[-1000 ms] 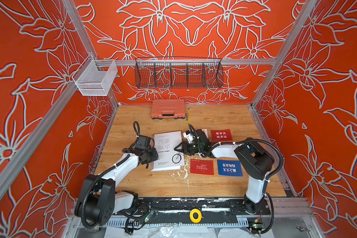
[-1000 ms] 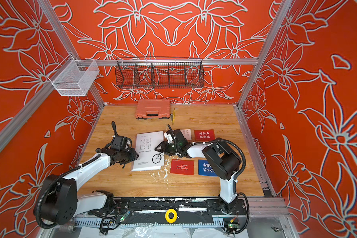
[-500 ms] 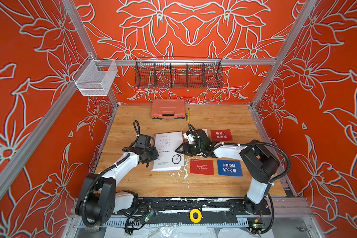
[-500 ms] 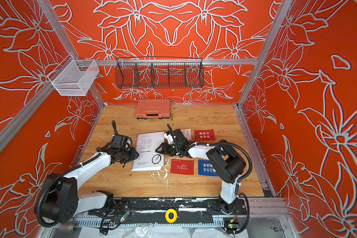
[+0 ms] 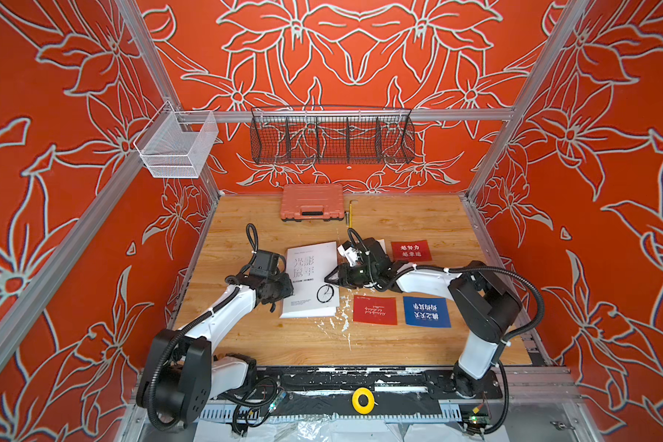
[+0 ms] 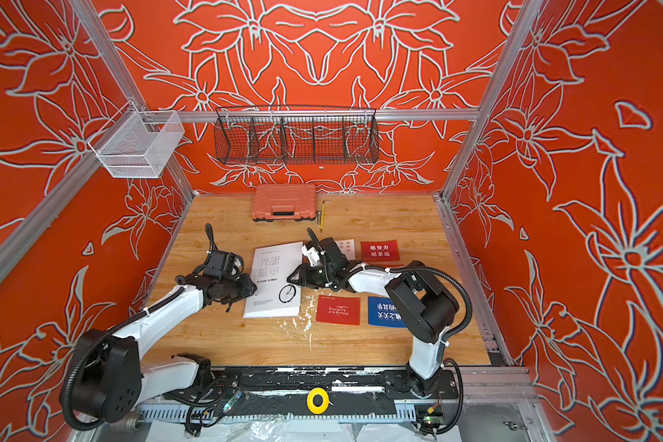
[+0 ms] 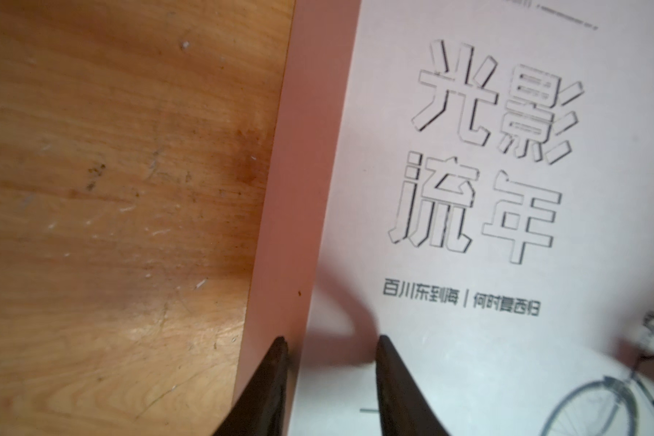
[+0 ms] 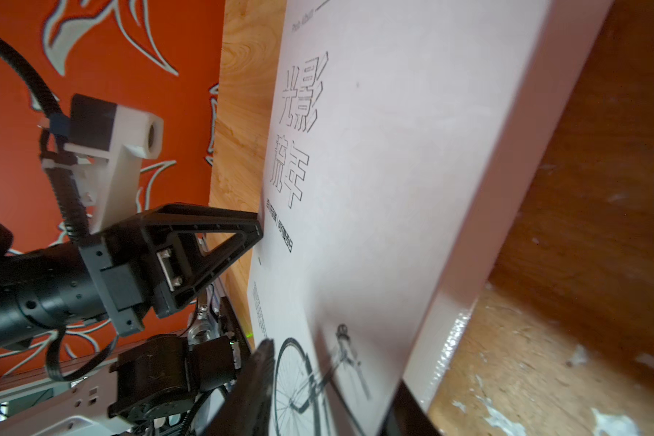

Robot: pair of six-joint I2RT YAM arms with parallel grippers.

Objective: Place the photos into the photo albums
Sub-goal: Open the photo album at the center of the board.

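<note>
The white photo album (image 5: 310, 281) lies shut at the table's middle, with grey characters and a black bicycle on its cover. My left gripper (image 5: 284, 286) sits at its left edge. In the left wrist view its fingers (image 7: 276, 377) stand apart across that edge, gripping nothing. My right gripper (image 5: 332, 275) is at the album's right edge, jaws apart, one finger (image 8: 255, 377) over the cover (image 8: 374, 188) and the other under the edge. To the right lie a red photo (image 5: 411, 250), another red photo (image 5: 374, 310), a blue photo (image 5: 426, 312) and a partly hidden white photo (image 6: 347, 245).
An orange-pink plastic case (image 5: 311, 201) and a thin yellow tool (image 5: 350, 212) lie at the back of the table. A black wire basket (image 5: 332, 136) and a white mesh basket (image 5: 177, 147) hang on the rails. White flecks (image 5: 341, 325) dot the wood by the album.
The right arm's elbow has swung slightly rightward while its gripper stayed at the album's right edge. The left arm and the album have moved slightly; the photos have not moved.
</note>
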